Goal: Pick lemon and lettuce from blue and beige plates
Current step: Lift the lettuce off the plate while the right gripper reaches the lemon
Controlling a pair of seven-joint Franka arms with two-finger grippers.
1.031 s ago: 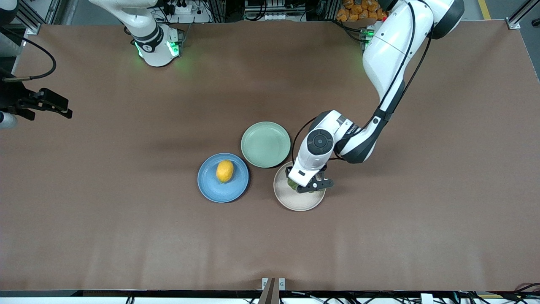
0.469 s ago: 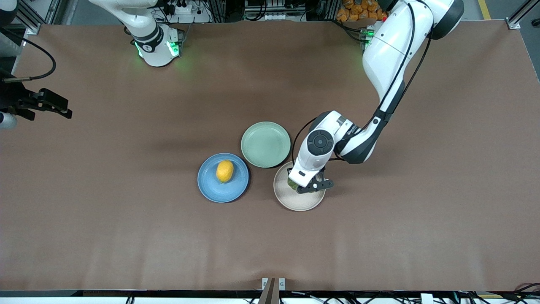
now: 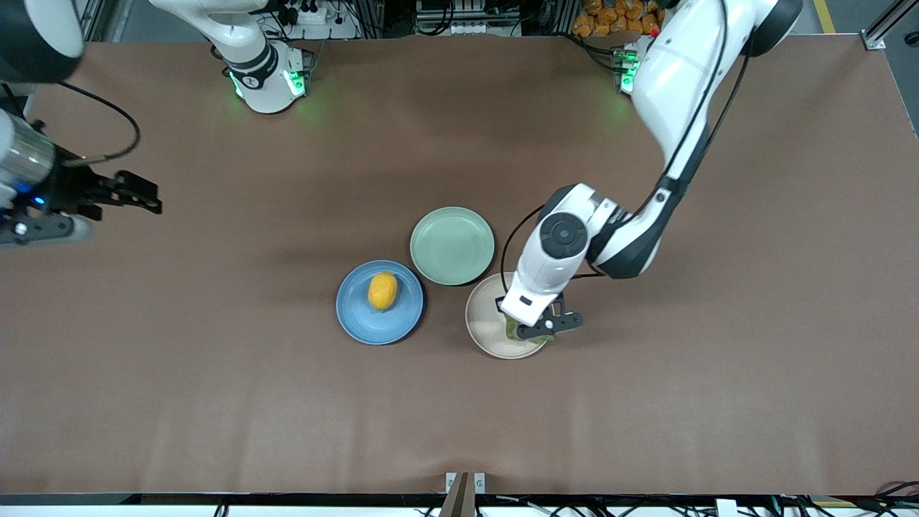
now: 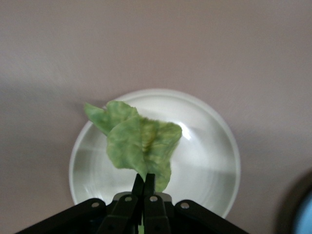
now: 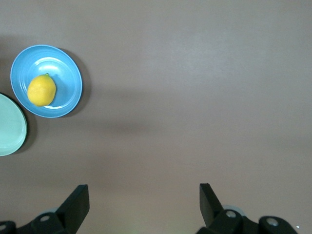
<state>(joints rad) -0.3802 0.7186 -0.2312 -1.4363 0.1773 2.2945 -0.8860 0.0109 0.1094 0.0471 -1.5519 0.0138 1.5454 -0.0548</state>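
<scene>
Right claw (image 3: 147, 199) spread wide, over bare worktop (image 3: 215, 402) toward the right arm's end, well clear of the blue plate (image 3: 359, 323); it has shifted inward. Lemon (image 3: 382, 291) sits on that plate, mint plate (image 3: 451, 245) just beside. Left claw (image 3: 540, 332) now pinches the lettuce (image 4: 141, 144), lifted over the beige plate (image 3: 484, 334) near its edge.

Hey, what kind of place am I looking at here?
Probably a robotics lab: two white robot arms bolted along a brown-covered table, metal framing and cables at its edge, and a plastic lemon on a blue plate.
</scene>
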